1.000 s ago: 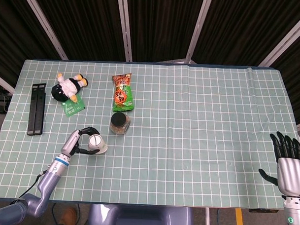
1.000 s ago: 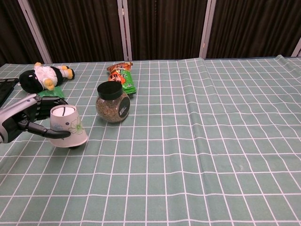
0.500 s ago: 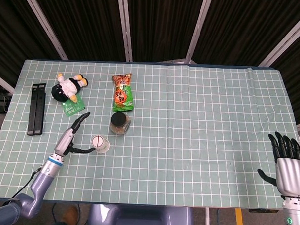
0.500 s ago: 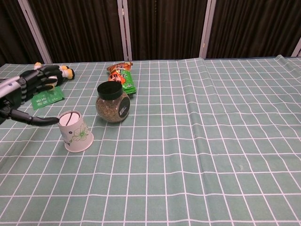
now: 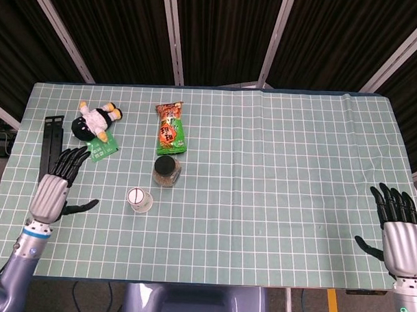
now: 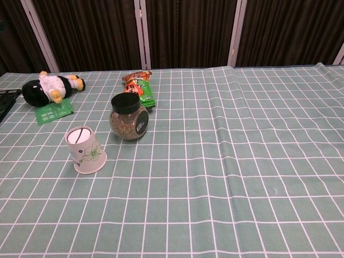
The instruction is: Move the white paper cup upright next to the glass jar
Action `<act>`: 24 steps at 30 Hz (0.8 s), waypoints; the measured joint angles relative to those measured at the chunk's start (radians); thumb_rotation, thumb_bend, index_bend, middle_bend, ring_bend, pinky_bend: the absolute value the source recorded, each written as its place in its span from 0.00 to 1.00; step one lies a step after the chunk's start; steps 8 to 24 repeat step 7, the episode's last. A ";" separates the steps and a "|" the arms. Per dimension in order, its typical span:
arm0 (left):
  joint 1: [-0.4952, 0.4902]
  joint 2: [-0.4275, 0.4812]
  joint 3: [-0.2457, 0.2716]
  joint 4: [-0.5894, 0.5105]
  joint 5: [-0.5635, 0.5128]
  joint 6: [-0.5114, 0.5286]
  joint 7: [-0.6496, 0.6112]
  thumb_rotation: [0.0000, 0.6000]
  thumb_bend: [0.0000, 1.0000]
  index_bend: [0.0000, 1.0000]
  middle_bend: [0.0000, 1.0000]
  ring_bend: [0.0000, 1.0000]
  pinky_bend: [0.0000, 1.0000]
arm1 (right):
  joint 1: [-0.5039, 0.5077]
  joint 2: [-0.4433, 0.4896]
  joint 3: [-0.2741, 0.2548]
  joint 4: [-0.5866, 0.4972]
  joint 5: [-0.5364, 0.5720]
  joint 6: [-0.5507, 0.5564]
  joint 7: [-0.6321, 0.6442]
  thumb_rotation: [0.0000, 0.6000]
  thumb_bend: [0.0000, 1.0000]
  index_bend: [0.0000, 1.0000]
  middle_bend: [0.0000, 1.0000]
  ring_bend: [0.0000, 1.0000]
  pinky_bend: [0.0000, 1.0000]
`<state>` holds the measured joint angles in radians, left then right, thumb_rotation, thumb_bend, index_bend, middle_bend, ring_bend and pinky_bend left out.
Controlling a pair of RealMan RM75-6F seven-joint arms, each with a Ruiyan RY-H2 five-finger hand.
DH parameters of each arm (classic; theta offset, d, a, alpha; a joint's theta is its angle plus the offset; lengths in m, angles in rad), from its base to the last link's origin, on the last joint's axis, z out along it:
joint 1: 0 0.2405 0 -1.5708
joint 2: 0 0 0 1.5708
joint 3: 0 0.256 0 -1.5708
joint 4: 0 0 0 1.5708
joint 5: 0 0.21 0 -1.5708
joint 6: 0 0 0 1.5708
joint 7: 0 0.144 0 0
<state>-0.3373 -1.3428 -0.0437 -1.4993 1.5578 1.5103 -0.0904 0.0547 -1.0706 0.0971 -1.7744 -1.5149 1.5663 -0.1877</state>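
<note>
Hands sit at the near edge of the desk, both empty w/ fingers spread apart: right hand at near right corner, left hand at near left. Neither touches anything; chest view shows no hand. White paper cup stands on the desk w/ wide rim down, flat base up, near-left of the glass jar, close but apart from it. Jar has a black lid and grainy brown contents. Just beyond the jar lies an orange-green snack packet. Further left, a green card w/ a plush penguin at its far end. Black bar-shaped object lies along the left edge, beside left hand's fingers.
</note>
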 measured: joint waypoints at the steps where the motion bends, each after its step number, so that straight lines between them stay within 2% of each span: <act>1: 0.018 0.028 0.007 -0.048 -0.006 0.007 0.065 1.00 0.00 0.00 0.00 0.00 0.00 | 0.000 0.002 -0.001 -0.001 -0.003 0.001 0.004 1.00 0.00 0.00 0.00 0.00 0.00; 4: 0.092 0.125 0.038 -0.191 -0.025 0.034 0.229 1.00 0.00 0.00 0.00 0.00 0.00 | -0.001 0.008 -0.002 -0.004 -0.011 0.003 0.015 1.00 0.00 0.00 0.00 0.00 0.00; 7: 0.154 0.184 0.065 -0.254 -0.041 0.054 0.295 1.00 0.00 0.00 0.00 0.00 0.00 | -0.002 0.012 -0.003 -0.006 -0.016 0.004 0.024 1.00 0.00 0.00 0.00 0.00 0.00; 24: 0.154 0.184 0.065 -0.254 -0.041 0.054 0.295 1.00 0.00 0.00 0.00 0.00 0.00 | -0.002 0.012 -0.003 -0.006 -0.016 0.004 0.024 1.00 0.00 0.00 0.00 0.00 0.00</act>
